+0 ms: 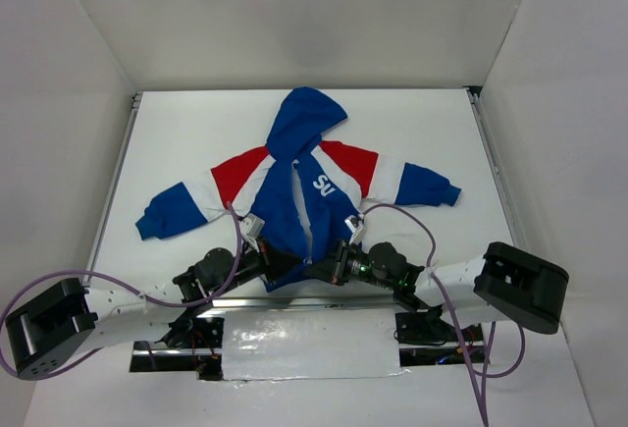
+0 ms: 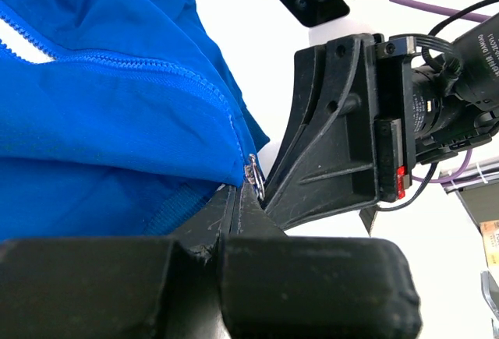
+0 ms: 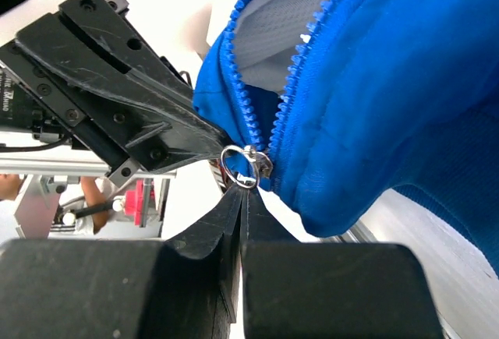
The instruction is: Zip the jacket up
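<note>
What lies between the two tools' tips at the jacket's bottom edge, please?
The zipper's metal pull ring, on the jacket, sits between left tool and right tool; the right wrist view shows it.

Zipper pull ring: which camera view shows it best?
Right wrist: the ring appears whole and sharp just above the right gripper. Left wrist shows only a sliver at the jacket hem. Top external: too small to tell.

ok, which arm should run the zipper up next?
Right. The right gripper is shut next to the pull ring; the left gripper is clamped on the jacket hem, likely anchoring it.
</note>
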You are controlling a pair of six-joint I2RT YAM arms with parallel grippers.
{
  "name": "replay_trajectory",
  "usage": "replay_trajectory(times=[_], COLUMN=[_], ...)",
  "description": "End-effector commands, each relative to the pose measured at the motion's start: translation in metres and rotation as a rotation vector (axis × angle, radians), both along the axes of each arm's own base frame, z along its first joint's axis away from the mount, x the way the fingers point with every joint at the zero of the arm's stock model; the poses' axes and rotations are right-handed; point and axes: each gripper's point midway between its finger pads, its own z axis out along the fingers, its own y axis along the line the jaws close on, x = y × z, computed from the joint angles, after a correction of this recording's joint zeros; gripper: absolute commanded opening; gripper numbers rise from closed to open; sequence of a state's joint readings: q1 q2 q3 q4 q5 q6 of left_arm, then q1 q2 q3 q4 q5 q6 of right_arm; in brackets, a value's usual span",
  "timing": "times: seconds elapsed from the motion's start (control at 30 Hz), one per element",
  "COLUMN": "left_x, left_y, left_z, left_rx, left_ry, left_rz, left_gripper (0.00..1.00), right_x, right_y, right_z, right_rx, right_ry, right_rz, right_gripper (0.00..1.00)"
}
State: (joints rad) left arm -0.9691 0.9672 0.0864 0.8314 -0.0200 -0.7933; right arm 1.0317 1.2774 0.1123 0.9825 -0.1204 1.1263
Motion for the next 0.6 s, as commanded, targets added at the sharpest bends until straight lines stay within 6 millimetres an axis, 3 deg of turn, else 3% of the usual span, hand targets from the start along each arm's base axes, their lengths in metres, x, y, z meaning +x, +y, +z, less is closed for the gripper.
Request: replay_trajectory(times=[0.0,0.07,0.17,0.2,0.57], left_x=[0.005,0.005,0.003,0.004,0.002], left_y=[-0.008,-0.008,-0.009,-0.009,-0.009], left_z=[0.032,0.032,0.032,0.032,0.03], left_rx=[-0.086,-0.086,-0.088,-0.088,-0.088], left_ry=[-0.053,-0.053,-0.051,-0.051,-0.048], left_rz=[-0.006,-0.005,-0.018,-0.018,-0.021], left_gripper=[0.0,0.0,0.0,0.0,0.0], right_x=[0.003,0.003,0.004,0.004,0.006], right_y=[0.004,0.004,0.003,0.003,-0.001], right_z=[0.018,0.02,0.018,0.017,0.006], right_rx=[0.042,0.048,0.037,0.032,0.019], right_ry=[-0.06,-0.067,-0.066,-0.065,-0.036], right_rz=[-0.006,-0.003,-0.008,-0.008,-0.034], right_gripper=[0.0,0.05,0.28,0.31,0.38])
